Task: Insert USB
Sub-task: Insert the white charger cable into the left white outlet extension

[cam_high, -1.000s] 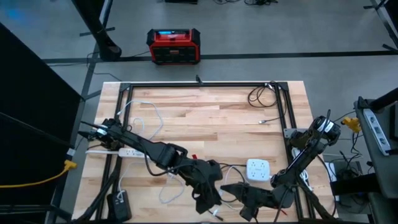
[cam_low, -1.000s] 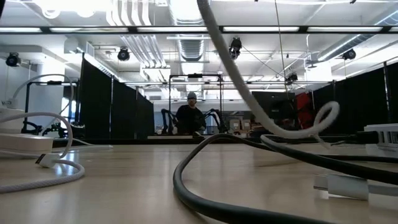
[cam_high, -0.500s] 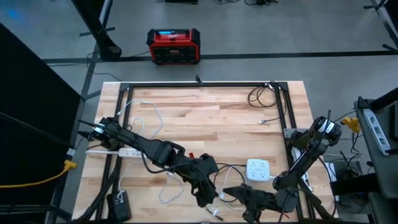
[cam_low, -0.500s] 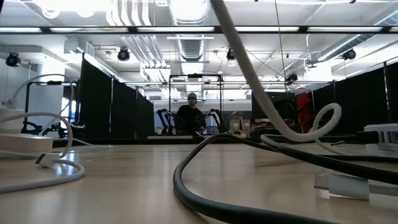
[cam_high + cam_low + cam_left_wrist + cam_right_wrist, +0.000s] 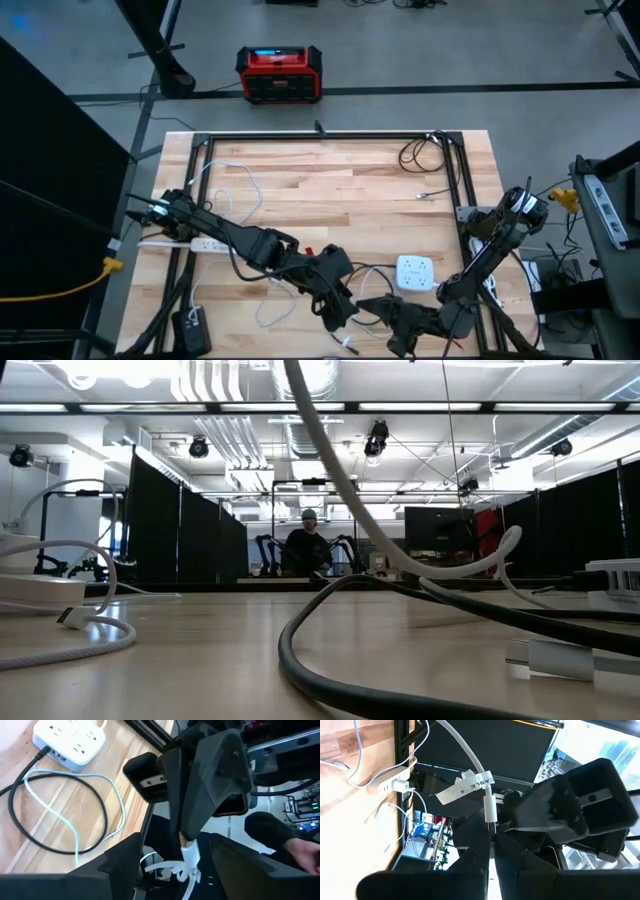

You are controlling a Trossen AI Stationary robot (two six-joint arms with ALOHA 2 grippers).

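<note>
On the pale butcher-block wooden table (image 5: pixel 340 190) lies a white square power hub (image 5: pixel 416 272), while the shut right gripper (image 5: pixel 490 836) pinches a white USB cable plug (image 5: pixel 490 810) and the left gripper (image 5: pixel 175 851) stands apart, empty.

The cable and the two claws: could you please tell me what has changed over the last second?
The left claw has opened, apparently letting go of the plug. The right claw stays shut on the plug. In the low view the upper run of the cable has swung left. The hub stayed put, and the right claw barely moved.
</note>
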